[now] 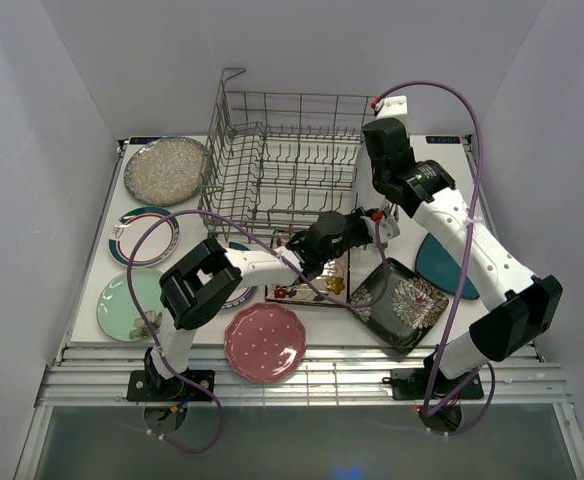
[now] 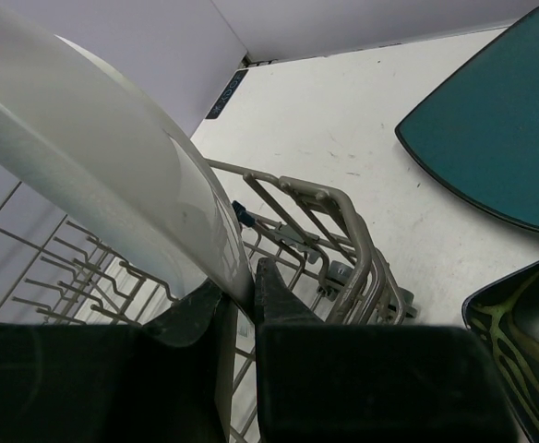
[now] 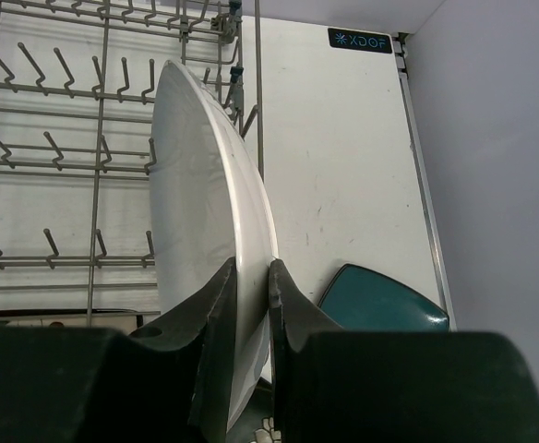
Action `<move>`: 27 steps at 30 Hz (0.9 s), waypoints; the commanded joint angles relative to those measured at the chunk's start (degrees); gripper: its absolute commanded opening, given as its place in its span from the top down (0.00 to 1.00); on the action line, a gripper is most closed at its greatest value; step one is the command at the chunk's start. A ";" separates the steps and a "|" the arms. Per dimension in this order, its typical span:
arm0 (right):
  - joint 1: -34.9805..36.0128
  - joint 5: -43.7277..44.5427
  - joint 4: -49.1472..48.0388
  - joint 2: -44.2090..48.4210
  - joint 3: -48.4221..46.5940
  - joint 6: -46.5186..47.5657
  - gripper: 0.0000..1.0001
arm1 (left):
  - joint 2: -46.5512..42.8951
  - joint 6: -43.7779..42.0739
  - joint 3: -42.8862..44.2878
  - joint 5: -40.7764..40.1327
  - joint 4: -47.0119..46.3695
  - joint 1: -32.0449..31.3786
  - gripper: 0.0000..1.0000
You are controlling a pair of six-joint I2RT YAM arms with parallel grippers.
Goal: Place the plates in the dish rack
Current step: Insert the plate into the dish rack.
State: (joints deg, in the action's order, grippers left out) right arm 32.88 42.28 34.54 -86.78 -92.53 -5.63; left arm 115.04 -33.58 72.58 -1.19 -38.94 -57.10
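Pinching one white oval plate (image 3: 205,185) by its rim, the left gripper (image 2: 245,291) and right gripper (image 3: 251,277) both squeeze it tight. It stands on edge above the near right corner of the big grey wire dish rack (image 3: 66,138). A teal plate (image 3: 380,300) lies nearby on the white table (image 3: 343,166).

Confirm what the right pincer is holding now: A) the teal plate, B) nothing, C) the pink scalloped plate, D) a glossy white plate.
D: in the right wrist view, the right pincer has its fingers closed on the rim of the glossy white plate, which stands edge-on before the grey wire dish rack.
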 commanded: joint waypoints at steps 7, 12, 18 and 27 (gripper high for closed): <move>-0.54 -9.23 -10.11 0.03 -2.22 -2.72 0.92 | -3.24 -2.54 4.68 4.27 1.85 -2.31 0.54; -0.89 -9.76 -10.11 0.12 -2.13 -2.98 0.92 | -5.61 -3.33 3.89 3.39 3.16 -3.28 0.14; -1.07 -10.12 -10.11 0.30 -2.57 -2.81 0.92 | -8.34 -5.00 1.08 2.33 3.69 -4.68 0.02; -2.38 -10.90 -9.76 0.91 -1.78 -3.34 0.92 | -14.75 -4.74 -1.91 0.24 5.01 -5.74 0.02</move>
State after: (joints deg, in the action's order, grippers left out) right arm 30.46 38.81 33.67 -86.78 -92.58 -5.61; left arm 106.61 -38.15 71.07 -0.62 -33.41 -61.56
